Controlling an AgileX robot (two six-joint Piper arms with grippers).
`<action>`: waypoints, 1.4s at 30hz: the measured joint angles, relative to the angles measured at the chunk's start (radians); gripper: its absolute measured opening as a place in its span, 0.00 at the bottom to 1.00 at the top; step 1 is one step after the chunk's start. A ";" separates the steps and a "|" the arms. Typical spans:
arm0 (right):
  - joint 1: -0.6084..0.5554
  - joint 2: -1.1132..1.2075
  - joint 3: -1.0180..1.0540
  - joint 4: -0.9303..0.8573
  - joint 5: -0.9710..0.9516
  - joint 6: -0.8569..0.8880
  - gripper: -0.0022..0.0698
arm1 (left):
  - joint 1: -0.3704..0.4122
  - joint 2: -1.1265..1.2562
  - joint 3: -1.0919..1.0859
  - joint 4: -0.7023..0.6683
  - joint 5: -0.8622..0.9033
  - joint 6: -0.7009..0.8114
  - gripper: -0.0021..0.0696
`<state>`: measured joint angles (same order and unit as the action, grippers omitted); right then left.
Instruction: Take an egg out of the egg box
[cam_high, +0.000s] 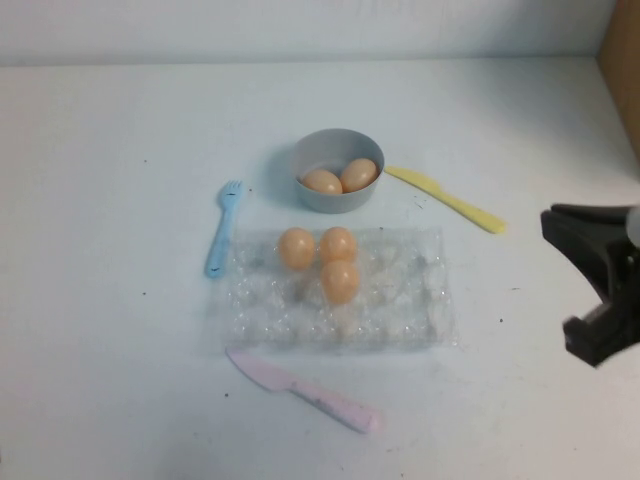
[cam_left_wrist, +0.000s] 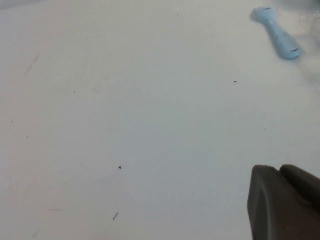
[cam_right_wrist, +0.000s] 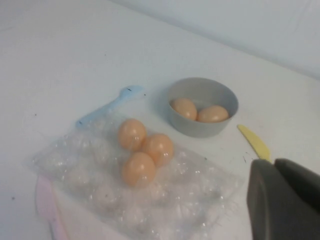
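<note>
We are seeing three eggs sitting in egg box (cam_high: 400, 310) cups, nearest egg (cam_high: 340, 281) reachable. Right gripper (cam_high: 610, 290) hovering well right of egg box, jaws closed, holding nothing. Left gripper (cam_left_wrist: 285, 210) parked left of egg box, jaws closed, holding nothing. Bowl (cam_high: 318, 152) just behind egg box, holding two eggs.

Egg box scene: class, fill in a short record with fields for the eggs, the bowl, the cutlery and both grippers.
egg box: clear plastic tray, three eggs in it
egg: nearest of the three
bowl: grey, behind the box, two eggs inside
fork: blue, left of box
yellow knife: right of bowl
pink knife: in front of box
right gripper: right edge, shut, empty
left gripper: over bare table
</note>
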<state>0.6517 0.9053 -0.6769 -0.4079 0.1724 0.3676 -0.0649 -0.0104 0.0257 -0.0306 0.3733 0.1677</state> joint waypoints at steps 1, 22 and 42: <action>0.000 -0.033 0.033 -0.018 -0.005 0.000 0.01 | 0.000 0.000 0.000 0.000 0.000 0.000 0.02; -0.010 -0.617 0.494 0.043 0.090 -0.020 0.01 | 0.000 0.000 0.000 0.000 0.000 0.000 0.02; -0.644 -0.913 0.702 0.431 0.179 -0.413 0.01 | 0.000 0.000 0.000 0.000 0.000 0.000 0.02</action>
<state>0.0079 -0.0074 0.0250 0.0227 0.3516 -0.0454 -0.0649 -0.0104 0.0257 -0.0306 0.3733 0.1677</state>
